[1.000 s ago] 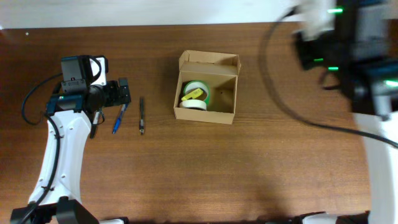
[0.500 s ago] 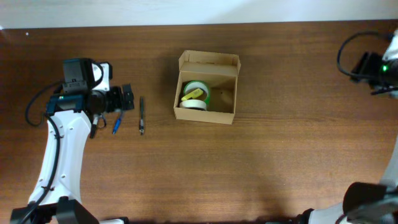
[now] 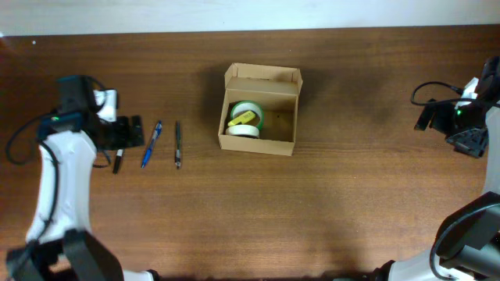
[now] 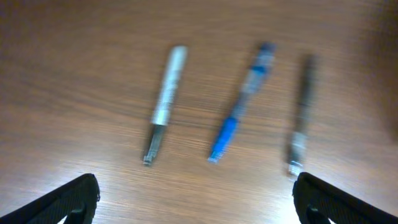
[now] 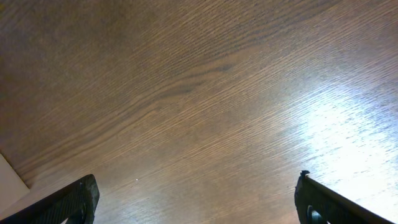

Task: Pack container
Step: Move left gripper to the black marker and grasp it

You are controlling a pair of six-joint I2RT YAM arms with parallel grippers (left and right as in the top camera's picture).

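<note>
- The table (image 3: 351, 203) is dark brown wood with a clear running grain. In the right wrist view, light glares off it in a bright patch.
- A pale strip (image 3: 156, 16) runs along the far edge of the table in the overhead view. Whether it is wall or floor cannot be told.
- The container (image 3: 287, 117) sits near the middle of the table, a little towards the far edge and well apart from both arms. Its flap lid stands open on the far side.
- Inside it, on the left side, lies a white tape roll (image 3: 248, 114) with a yellow piece (image 3: 241, 119) on top. What the yellow piece is cannot be made out.
- The left gripper (image 4: 196, 202) hangs over the left part of the table, fingers spread wide with nothing between them.
- Ahead of it three pens lie side by side without touching: a silver pen (image 4: 165, 102), a blue pen (image 4: 239, 118) and a dark pen (image 4: 300, 137). All three are blurred in the left wrist view.
- From overhead, most of the silver pen is hidden under the left arm.
- The right gripper (image 5: 196, 202) is above bare wood near the right edge, its fingers wide apart and holding nothing.
- Only the fingertips (image 5: 71, 199) show in either wrist view, cut off at the bottom corners.
- The right arm is cut off by the frame's right edge in the overhead view, where a black cable (image 3: 426, 94) loops beside it.
- A pale corner (image 5: 9, 177) at the lower left of the right wrist view is part of the container.
</note>
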